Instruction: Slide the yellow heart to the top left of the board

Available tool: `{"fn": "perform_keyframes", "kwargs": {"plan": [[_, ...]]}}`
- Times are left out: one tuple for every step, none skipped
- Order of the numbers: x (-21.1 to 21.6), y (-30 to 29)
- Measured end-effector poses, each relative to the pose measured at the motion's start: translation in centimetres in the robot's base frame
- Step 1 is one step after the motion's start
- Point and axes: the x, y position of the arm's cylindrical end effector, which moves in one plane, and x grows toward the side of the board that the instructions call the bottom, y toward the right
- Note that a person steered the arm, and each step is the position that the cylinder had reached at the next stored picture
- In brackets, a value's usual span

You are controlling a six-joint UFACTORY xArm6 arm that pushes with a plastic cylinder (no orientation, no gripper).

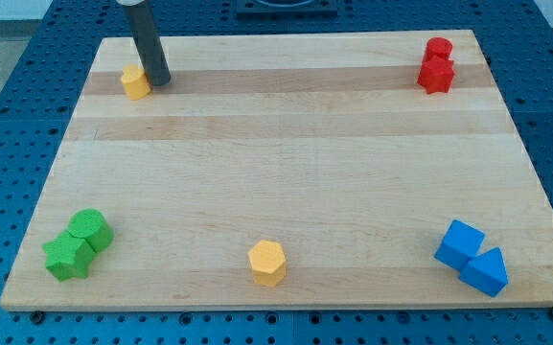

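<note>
Filling most of the view, the pale wooden board [286, 182] is seen lying on a blue perforated table [8, 86]. No pincer is carried by the arm (only a straight dark rod), so nothing is gripped; my tip [159, 82] is set on the board near its top left corner. Far toward the view's bottom right of the tip, two blue blocks [472, 256] are found touching. Well below the tip, two green blocks [77, 243] are huddled together. Far to its right, two red blocks [436, 65] are stacked close. The yellow hexagonal block [267, 262] is placed well below. The small yellow heart [135, 82] is pressed just left of the tip.
</note>
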Motion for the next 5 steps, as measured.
{"fn": "perform_keyframes", "kwargs": {"plan": [[3.3, 1.0], [4.9, 0.9], [4.8, -2.5], [4.8, -2.5], [3.8, -2.5]]}}
